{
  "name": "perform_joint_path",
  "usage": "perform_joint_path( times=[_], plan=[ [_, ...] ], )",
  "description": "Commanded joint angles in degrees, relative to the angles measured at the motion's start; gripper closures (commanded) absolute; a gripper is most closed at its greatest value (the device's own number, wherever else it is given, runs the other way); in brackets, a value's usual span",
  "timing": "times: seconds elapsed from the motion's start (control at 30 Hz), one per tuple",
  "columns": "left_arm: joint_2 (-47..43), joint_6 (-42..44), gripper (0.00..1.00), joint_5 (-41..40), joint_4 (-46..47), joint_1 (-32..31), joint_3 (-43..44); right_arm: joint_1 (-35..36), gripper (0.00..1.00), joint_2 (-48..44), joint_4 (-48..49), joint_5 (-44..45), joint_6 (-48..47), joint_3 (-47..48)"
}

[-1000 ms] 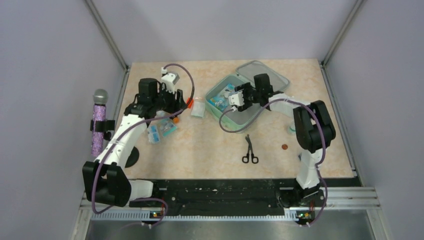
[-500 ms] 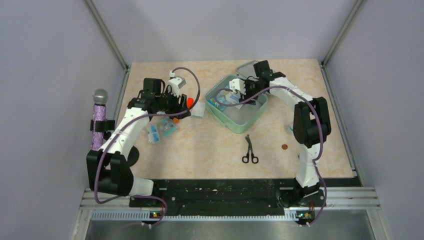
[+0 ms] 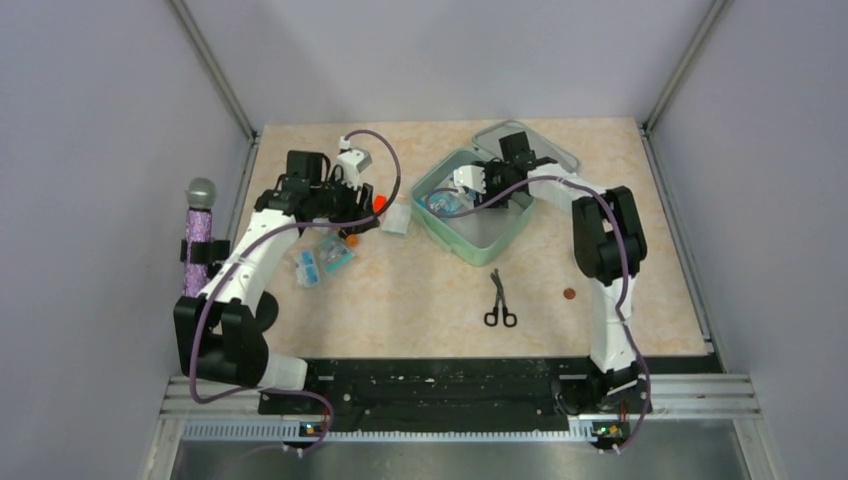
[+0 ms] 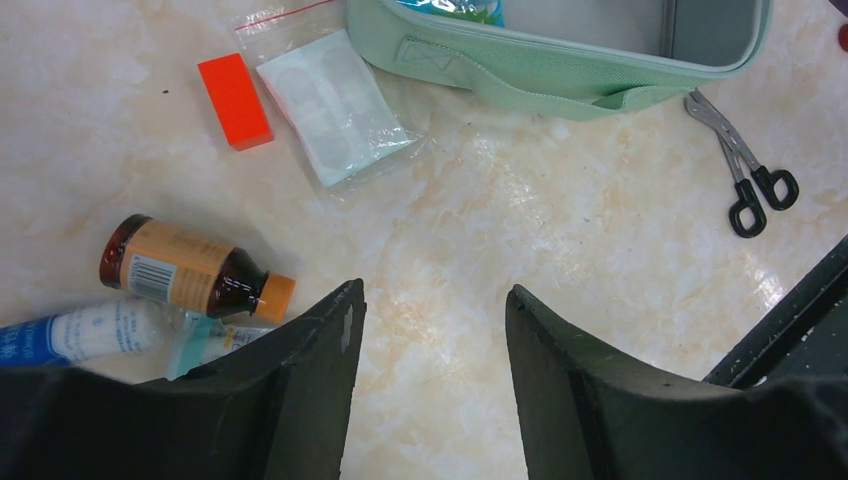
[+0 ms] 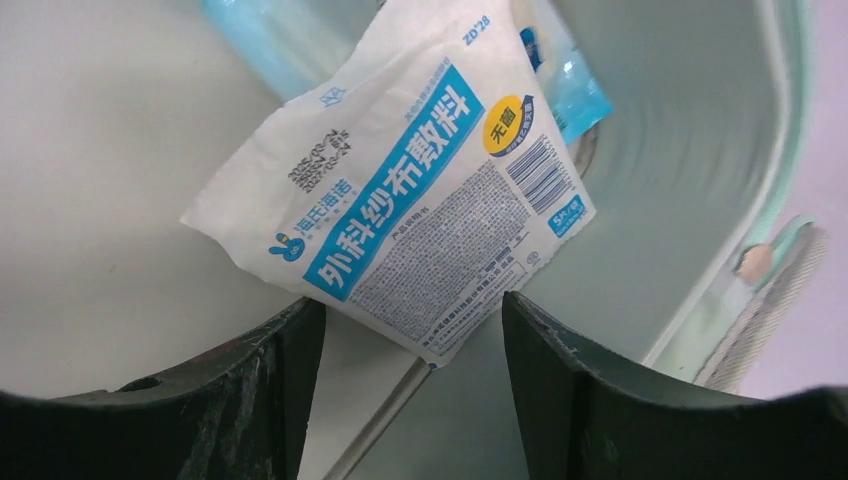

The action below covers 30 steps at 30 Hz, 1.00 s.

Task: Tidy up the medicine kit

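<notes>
The mint green kit case [image 3: 478, 243] lies open at the table's middle back, and its near wall shows in the left wrist view [image 4: 520, 70]. My right gripper [image 3: 468, 187] is open inside the case, just above a white and blue gauze packet [image 5: 420, 200] that lies free on the case floor. My left gripper [image 4: 430, 300] is open and empty over bare table. A brown bottle with an orange cap [image 4: 185, 270] lies just left of it. An orange block [image 4: 235, 100] and a clear bag with a dressing [image 4: 335, 105] lie beyond it.
Black-handled scissors [image 3: 499, 300] lie in front of the case. A small red disc [image 3: 569, 294] lies to their right. Teal packets [image 3: 320, 262] and a blue and white tube [image 4: 70, 330] lie by the bottle. The case lid [image 3: 548, 157] lies behind. A purple post [image 3: 197, 245] stands at the left edge.
My right gripper has moved down, deeper into the case. My left gripper has shifted slightly towards the orange block. Both stay open.
</notes>
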Motion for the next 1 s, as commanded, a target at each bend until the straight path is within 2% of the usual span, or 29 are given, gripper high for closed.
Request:
perform_joint_path(
  times=[0.0,0.23,0.4,0.67,0.83,0.97],
  plan=[
    [0.3,1.8,0.41,-1.4,0.0,0.4,2.3,0.8,0.35,3.2,8.2,1.1,5.2,5.1],
    [0.4,0.8,0.42,-1.4,0.7,0.5,1.5,1.6,0.36,4.2,13.0,5.0,9.3,4.5],
    [0.3,1.5,0.41,-3.5,-0.4,0.5,1.1,1.6,0.36,0.4,13.5,5.2,10.3,1.4],
    [-0.4,8.8,0.41,-11.2,-9.1,0.6,0.4,1.5,0.34,-10.6,3.8,1.4,9.8,-6.4],
    [-2.0,14.5,0.41,-15.8,-12.7,0.6,-3.2,1.6,0.34,-19.1,1.9,-1.5,17.4,-11.4],
    [-1.1,13.6,0.42,-23.5,-13.7,0.7,-5.4,1.6,0.34,-24.8,0.3,-3.7,31.7,-12.9]
  ],
)
